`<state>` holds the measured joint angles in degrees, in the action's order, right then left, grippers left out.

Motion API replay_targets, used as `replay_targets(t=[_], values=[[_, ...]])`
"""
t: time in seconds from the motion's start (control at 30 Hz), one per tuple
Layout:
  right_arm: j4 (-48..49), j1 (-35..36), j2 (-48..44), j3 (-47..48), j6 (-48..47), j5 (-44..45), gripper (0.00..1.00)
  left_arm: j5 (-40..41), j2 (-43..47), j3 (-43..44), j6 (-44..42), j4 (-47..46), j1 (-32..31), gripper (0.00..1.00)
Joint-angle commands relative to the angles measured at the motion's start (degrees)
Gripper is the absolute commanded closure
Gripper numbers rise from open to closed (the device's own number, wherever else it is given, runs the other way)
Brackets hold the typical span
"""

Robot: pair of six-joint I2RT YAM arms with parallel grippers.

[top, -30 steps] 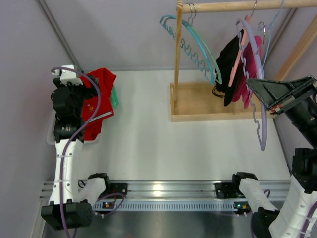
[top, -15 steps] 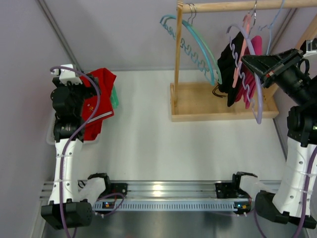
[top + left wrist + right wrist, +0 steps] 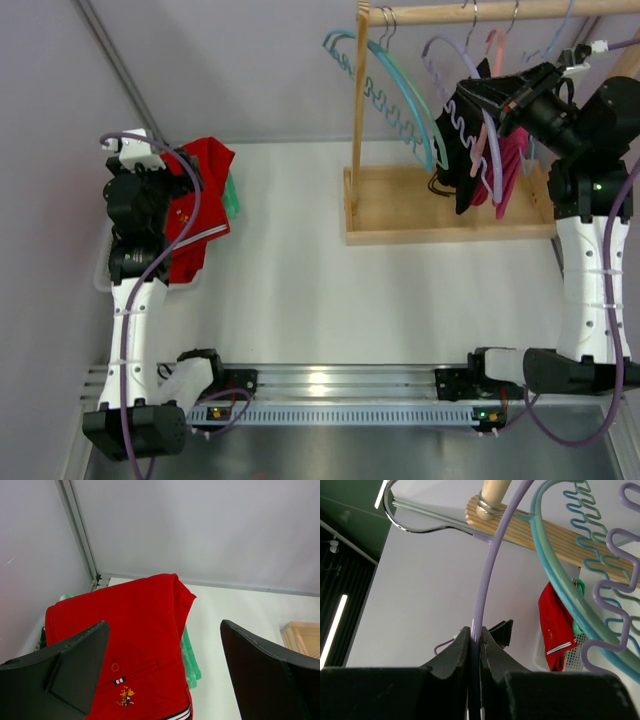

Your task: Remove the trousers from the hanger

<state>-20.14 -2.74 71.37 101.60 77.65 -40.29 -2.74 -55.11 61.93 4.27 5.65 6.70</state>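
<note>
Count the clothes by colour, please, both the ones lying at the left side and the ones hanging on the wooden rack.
red garment: 1
green garment: 1
black garment: 1
magenta garment: 1
Total: 4

**Left jaws wide, right jaws pinched**

My left arm (image 3: 130, 300) reached straight out from its base along the left side, wrist in line with the forearm. My left gripper (image 3: 164, 626) pointed level and forward, its two fingers (image 3: 80, 665) spread wide with nothing between them. My right arm (image 3: 590, 270) stood raised from its base on the right, with the wrist turned toward the left. My right gripper (image 3: 475, 632) aimed sideways, about level, its fingers pressed nearly together on the thin bar of a purple hanger (image 3: 485, 575).
</note>
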Motion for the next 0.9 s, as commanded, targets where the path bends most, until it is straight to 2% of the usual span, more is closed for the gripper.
replay_targets(t=[0.0, 0.17, 0.57, 0.8, 0.87], values=[[8.72, 2.12, 2.27, 1.75, 1.28, 1.09, 1.00, 1.07, 1.32, 0.73, -0.05, -0.73, 0.24, 0.01], [12.76, 4.41, 6.32, 3.51, 0.41, 1.88, 1.00, 1.60, 1.85, 0.74, -1.20, -0.20, 0.24, 0.01], [11.97, 4.59, 14.05, 8.26, -2.50, 4.25, 1.00, 1.78, 2.29, -0.93, -1.72, -0.11, 0.24, 0.01], [11.97, 6.26, 14.67, 6.95, -3.20, 4.08, 1.00, 1.95, 2.55, -1.20, -2.25, -0.11, 0.24, 0.01], [11.97, 6.78, 14.32, 6.16, -3.99, 4.26, 0.96, 1.86, 2.64, -1.20, -2.34, -0.11, 0.24, 0.01]])
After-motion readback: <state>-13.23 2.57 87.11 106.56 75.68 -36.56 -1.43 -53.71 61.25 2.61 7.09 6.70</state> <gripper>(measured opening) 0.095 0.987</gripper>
